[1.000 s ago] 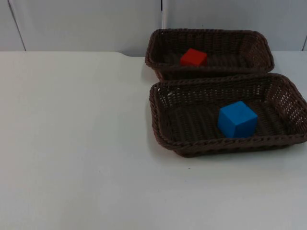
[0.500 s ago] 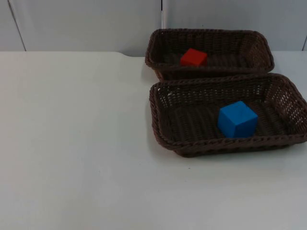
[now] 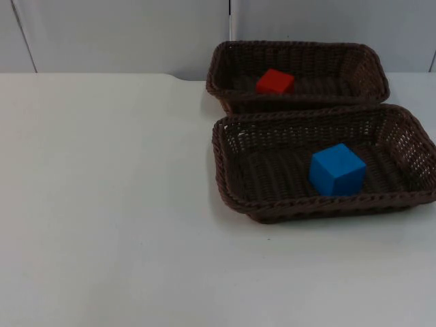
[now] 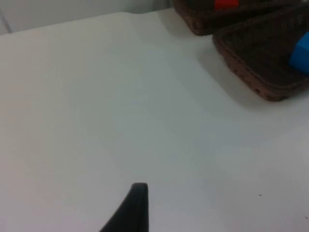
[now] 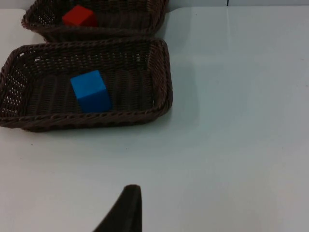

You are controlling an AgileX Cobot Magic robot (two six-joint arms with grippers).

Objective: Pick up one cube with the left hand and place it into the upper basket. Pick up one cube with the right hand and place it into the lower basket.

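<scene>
Your left hand (image 4: 136, 208) hangs over bare white surface (image 3: 109, 204), well apart from both baskets, with one black fingertip showing; you cannot tell from this whether it is spread or pressed together. Your right hand (image 5: 126, 209) likewise hangs over open surface, on the near side of the baskets, one fingertip showing, and its state cannot be told either. Neither hand touches anything.

The surface is plain white and matt, and it ends at a grey partition wall (image 3: 122, 34) made of panels with a thin dark seam between them.

The red cube (image 3: 275, 82) is small, matt and sharp-edged. The blue cube (image 3: 336, 169) looks larger in the top view, also matt, turned so that one corner faces the camera.

The upper basket (image 3: 225, 65) is a dark brown woven rectangular tray by the wall, and the red cube lies inside it, toward its left half on the floor of the basket. The lower basket (image 3: 228, 170) is the same weave and colour and sits just in front of the upper one, their long rims close together or touching. The blue cube rests on its floor, right of the middle, near the front wall
</scene>
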